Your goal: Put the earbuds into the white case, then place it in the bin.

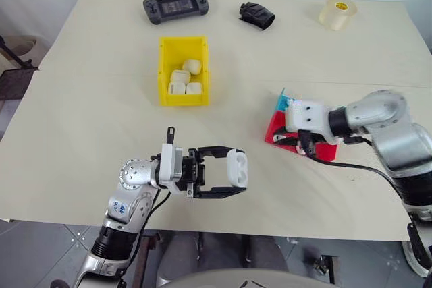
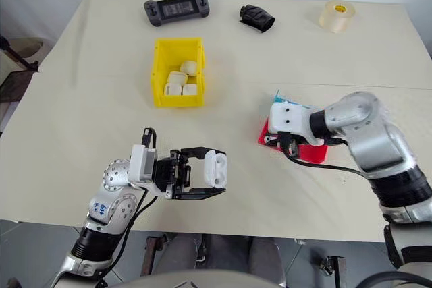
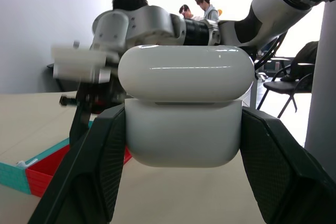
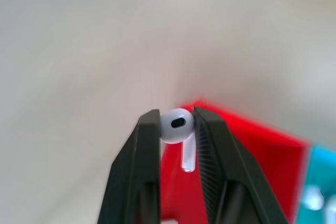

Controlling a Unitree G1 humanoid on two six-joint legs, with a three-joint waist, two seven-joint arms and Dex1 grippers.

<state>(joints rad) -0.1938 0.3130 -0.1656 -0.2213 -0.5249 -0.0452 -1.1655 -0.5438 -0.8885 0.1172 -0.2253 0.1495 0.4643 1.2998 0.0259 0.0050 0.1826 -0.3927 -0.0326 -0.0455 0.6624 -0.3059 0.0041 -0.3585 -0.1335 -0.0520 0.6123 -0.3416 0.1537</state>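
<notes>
My left gripper (image 1: 237, 170) hangs over the front part of the table, shut on the white case (image 3: 184, 108). Its two black fingers (image 3: 89, 171) press the case's sides, and the lid part sits on top of the body. To the right, my right gripper (image 1: 302, 148) hovers above the red tray (image 1: 273, 129). It is shut on one of the earbuds (image 4: 177, 125), pinched by its head with the short stem hanging down. The yellow bin (image 1: 164, 72) stands in the middle of the table, beyond the left gripper, with several creamy-white cases (image 1: 183, 80) inside.
A teal tray (image 1: 283, 99) leans behind the red one. A black game controller (image 1: 175, 8), a black crumpled object (image 1: 257, 16) and a roll of tape (image 1: 337, 13) lie along the table's far edge. People (image 3: 202, 6) sit in the background.
</notes>
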